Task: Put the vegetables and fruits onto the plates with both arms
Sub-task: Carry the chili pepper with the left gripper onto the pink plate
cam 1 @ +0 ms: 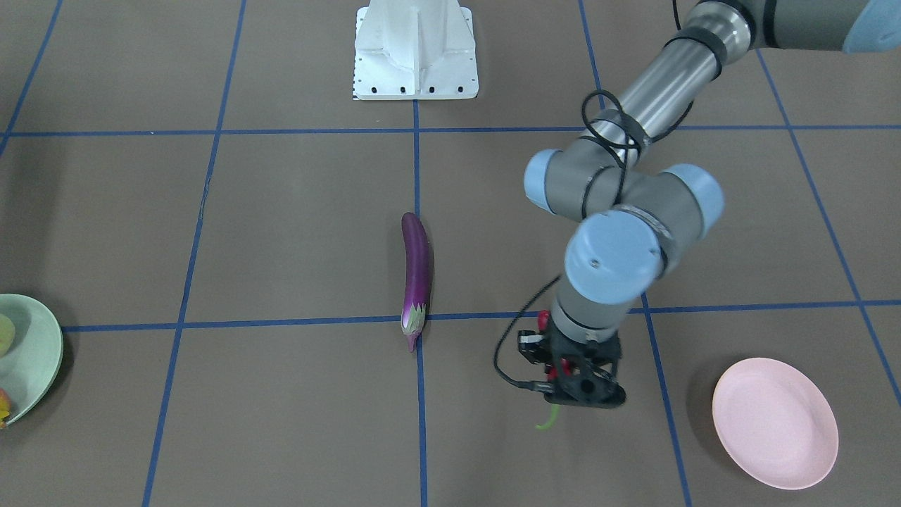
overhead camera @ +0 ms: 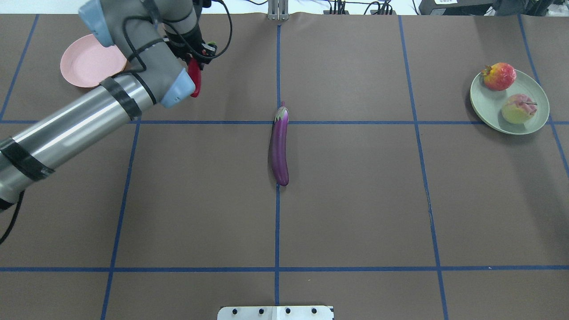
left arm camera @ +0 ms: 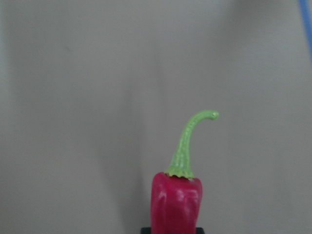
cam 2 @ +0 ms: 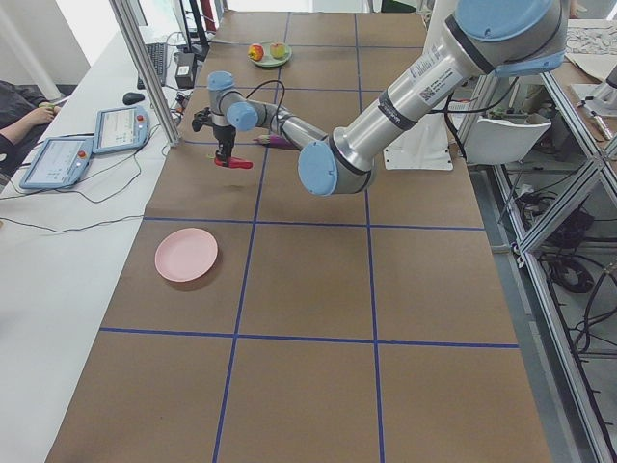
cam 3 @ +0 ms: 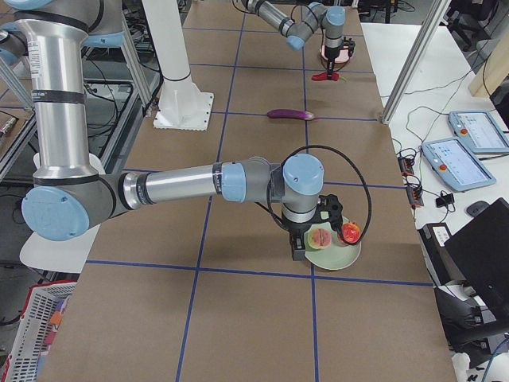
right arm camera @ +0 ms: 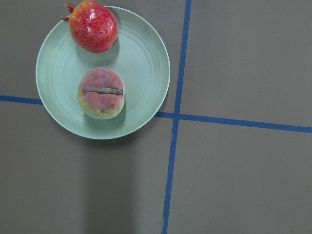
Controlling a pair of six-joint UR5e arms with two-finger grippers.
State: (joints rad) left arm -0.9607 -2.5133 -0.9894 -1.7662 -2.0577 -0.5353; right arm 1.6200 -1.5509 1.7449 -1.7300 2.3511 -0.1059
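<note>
My left gripper [cam 1: 574, 384] is shut on the red chili [overhead camera: 194, 83] and holds it above the table, a little to the side of the empty pink plate [overhead camera: 86, 66]. In the left wrist view the chili [left arm camera: 176, 202] points its green stem away over bare brown table. The purple eggplant [overhead camera: 280, 146] lies at the table's middle on a blue line. The mint green plate [overhead camera: 489, 106] holds the peach [overhead camera: 518, 109] and the pomegranate-like fruit [overhead camera: 499, 76]. My right gripper [cam 3: 306, 239] hangs over that plate's edge; I cannot tell if it is open or shut.
The white pedestal base [cam 1: 415, 49] stands at the robot's side of the table. Blue tape lines [overhead camera: 278, 222] divide the brown surface. An aluminium post [cam 2: 145, 68] and tablets [cam 2: 58, 159] stand beside the table's far edge.
</note>
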